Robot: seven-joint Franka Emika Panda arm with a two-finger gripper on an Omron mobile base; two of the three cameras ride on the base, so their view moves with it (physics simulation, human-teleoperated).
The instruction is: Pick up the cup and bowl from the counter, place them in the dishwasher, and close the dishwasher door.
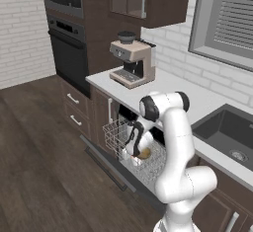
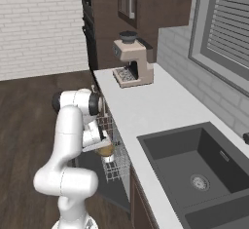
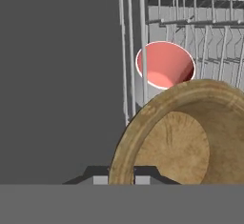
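Left base view: at centre frame the gripper [image 1: 140,153] holds the bowl [image 1: 144,153] low over the dishwasher's rack [image 1: 114,130].

Right base view: bowl [image 2: 104,149] hangs left of the counter [image 2: 146,106].

Hand view: fingers [image 3: 145,174] pinch the bowl's rim [image 3: 128,137]; the cup [image 3: 165,65] sits in the rack beyond, toward upper centre.

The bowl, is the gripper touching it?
Touching. In the hand view the gripper has the bowl's near rim between its two tips, holding it over the rack by the cup.
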